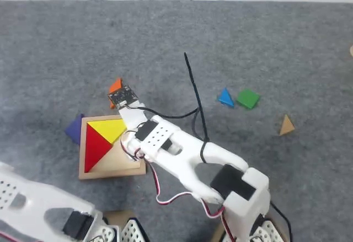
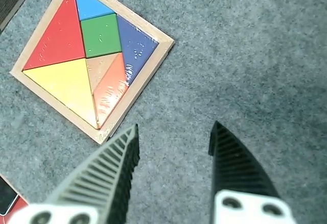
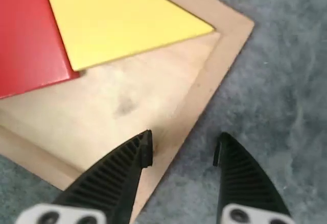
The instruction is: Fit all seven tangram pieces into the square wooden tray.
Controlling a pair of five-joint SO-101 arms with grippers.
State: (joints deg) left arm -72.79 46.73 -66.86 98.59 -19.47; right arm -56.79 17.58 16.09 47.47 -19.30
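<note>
The square wooden tray lies left of centre with a large red triangle and a large yellow triangle in it. My right gripper is open and straddles the tray's rim, one finger over the bare floor, the other over the carpet. An orange piece lies beyond the tray and a purple piece at its left. Off to the right lie a blue triangle, a green square and a tan triangle. My left gripper is open over bare carpet.
In the left wrist view a second wooden frame, filled with several coloured pieces, lies ahead of the fingers. The right arm crosses the tray's far right corner. The left arm sits at the front left. Grey carpet covers the table.
</note>
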